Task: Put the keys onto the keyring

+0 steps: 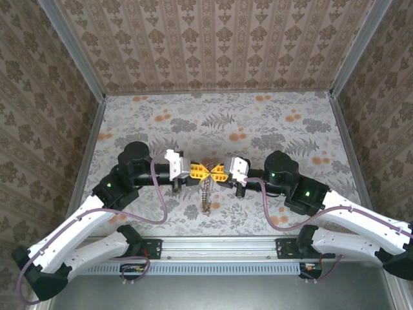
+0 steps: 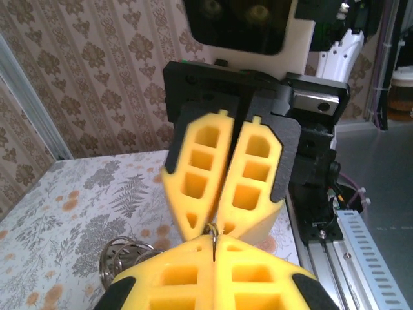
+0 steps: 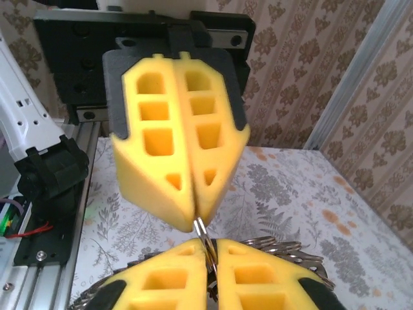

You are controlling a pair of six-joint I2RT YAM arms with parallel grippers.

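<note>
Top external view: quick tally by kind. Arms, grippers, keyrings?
Arms: 2 (left arm, right arm)
Grippers: 2 (left gripper, right gripper, tip to tip)
Keyring: 1 (keyring, hanging below where the grippers meet)
Total: 5

keys (image 1: 206, 206) on the dangling keyring (image 1: 205, 187) too small to separate from above; in wrist views its coils sit blurred, partly hidden behind the left gripper (image 2: 215, 248) and right gripper (image 3: 208, 258) fingers.

Keyring (image 2: 213, 231) between left hand (image 2: 215, 252), right hand (image 2: 221, 216)
</note>
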